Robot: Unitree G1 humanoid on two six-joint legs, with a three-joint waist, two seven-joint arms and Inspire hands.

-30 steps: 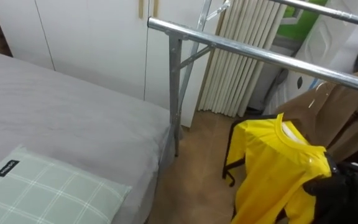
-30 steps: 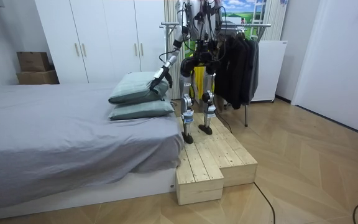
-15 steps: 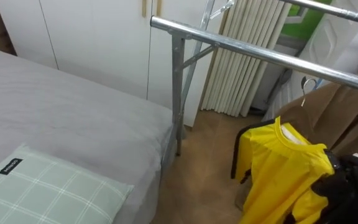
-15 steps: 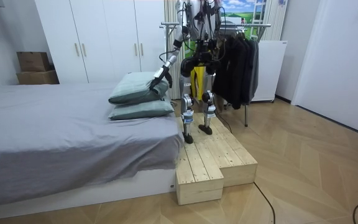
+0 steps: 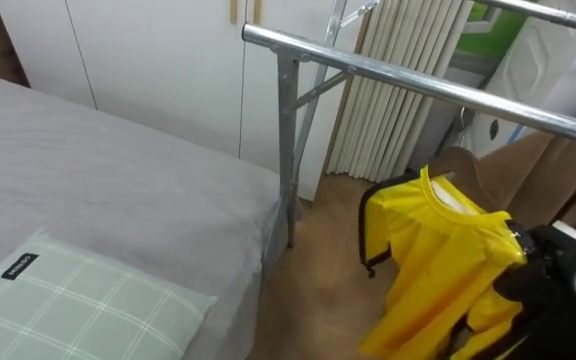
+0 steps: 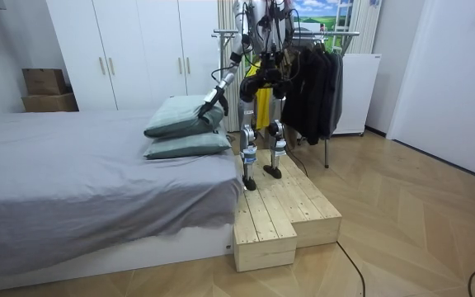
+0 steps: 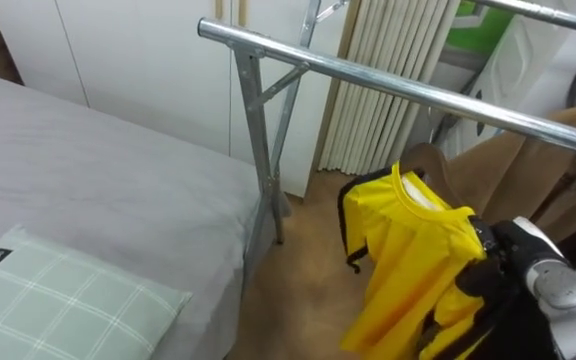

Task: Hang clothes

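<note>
A yellow shirt [image 5: 438,260] on a hanger hangs from my right hand [image 5: 540,268], whose dark fingers are curled on its shoulder at the lower right. The shirt sits below and in front of the silver clothes rail [image 5: 398,75], apart from it; the hanger's hook is hidden. In the room view I stand on a wooden platform [image 6: 279,206] between the bed and the rack, with the yellow shirt [image 6: 261,103] at my front. My left hand [image 6: 212,102] reaches out over the stacked pillows.
A brown garment [image 5: 528,170] hangs on the rail at the right, and dark clothes [image 6: 316,82] fill the rack's far end. The grey bed [image 5: 98,180] with a checked pillow [image 5: 78,305] lies to my left. White wardrobe doors [image 6: 130,49] stand behind.
The yellow shirt has shifted left and slightly up with my right hand. The hanger's hook, seen earlier near the rail, is out of sight now.
</note>
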